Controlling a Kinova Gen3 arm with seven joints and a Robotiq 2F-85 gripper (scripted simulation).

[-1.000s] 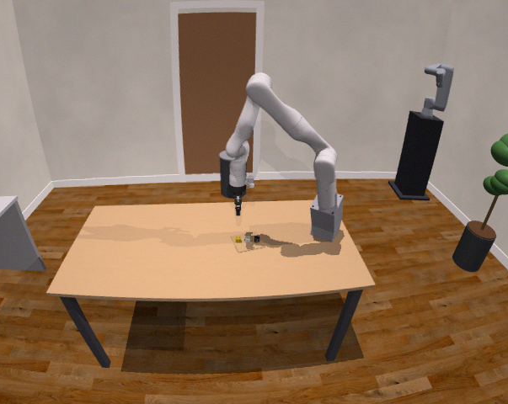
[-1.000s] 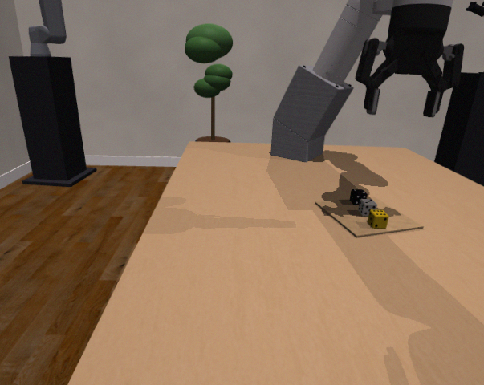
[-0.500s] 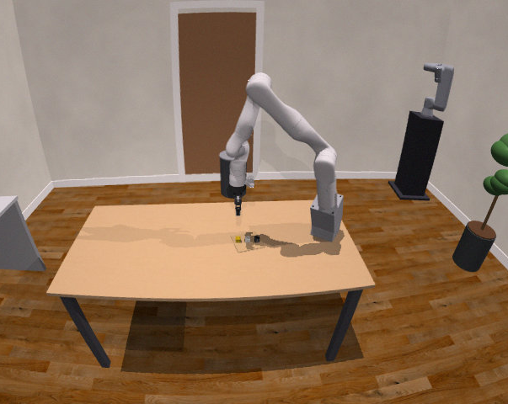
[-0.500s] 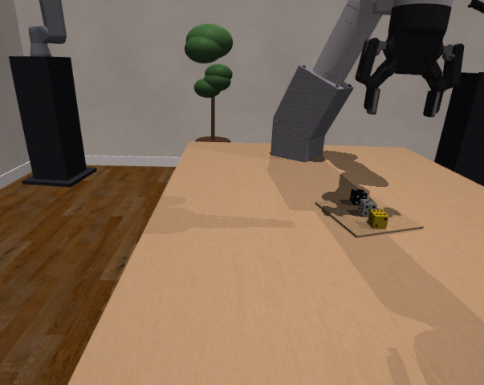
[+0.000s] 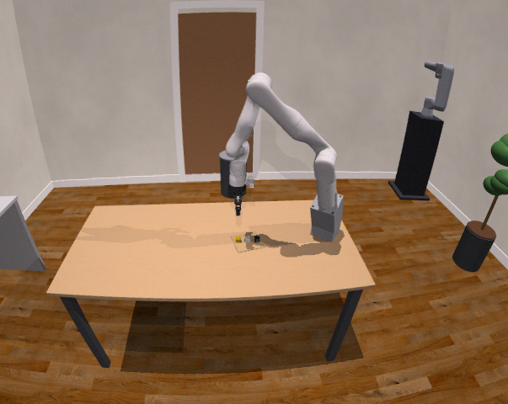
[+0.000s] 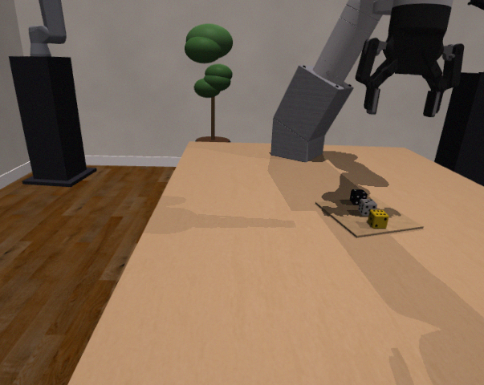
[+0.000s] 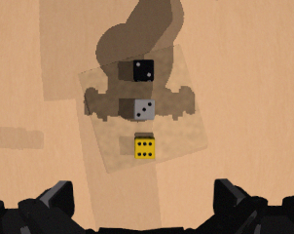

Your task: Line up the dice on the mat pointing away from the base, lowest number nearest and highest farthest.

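Observation:
The black die shows two and stands nearest the robot's base. The grey-white die shows three, in the middle. The yellow die shows six and stands farthest from the base. All three stand apart in a nearly straight line, fully on the mat, which lies flat on the table. My gripper is open and empty, high above the table.
The robot's base stands on the table at its right end in the top view. The arm's shadow falls across the mat and the table. A plant and a second arm on a black pedestal stand beyond the table.

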